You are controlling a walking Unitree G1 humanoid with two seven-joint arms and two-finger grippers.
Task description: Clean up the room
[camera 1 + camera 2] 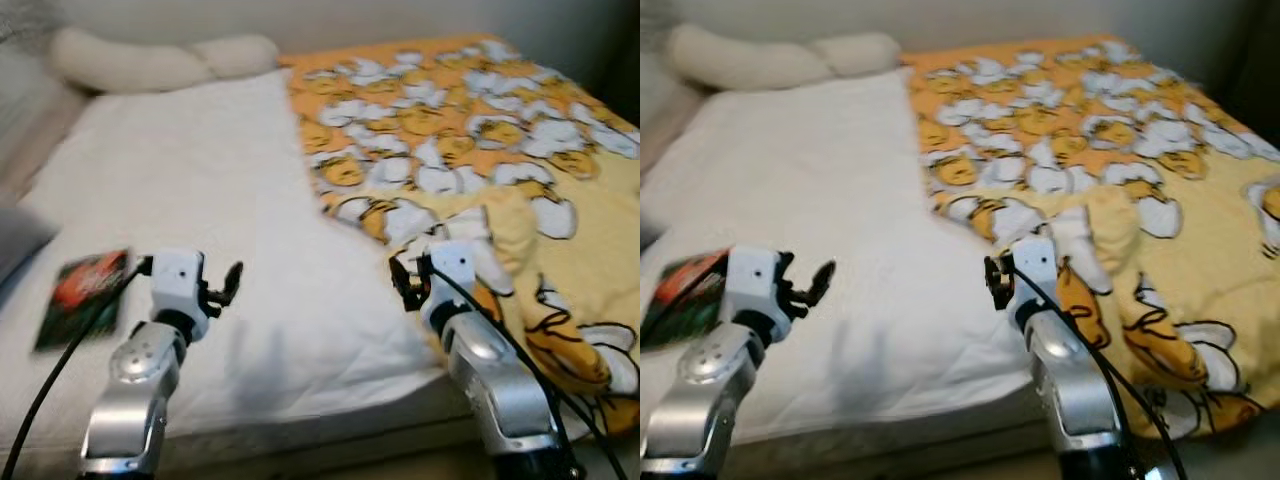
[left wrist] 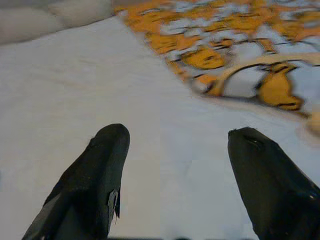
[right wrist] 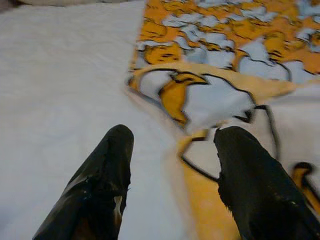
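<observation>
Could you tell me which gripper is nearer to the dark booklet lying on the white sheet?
Left. The left gripper hovers just beside the booklet; the right gripper is across the bed, at the yellow blanket's edge.

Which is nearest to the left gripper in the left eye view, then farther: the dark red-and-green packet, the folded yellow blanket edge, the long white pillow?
1. Dark red-and-green packet, just beyond the left gripper on its outer side.
2. Folded yellow blanket edge, across the white sheet by the right gripper.
3. Long white pillow, at the bed's head.

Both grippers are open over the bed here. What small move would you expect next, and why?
Probably the right gripper eases down onto the folded edge of the yellow blanket: its open fingers already straddle that edge. The left gripper hovers open above bare white sheet.
</observation>
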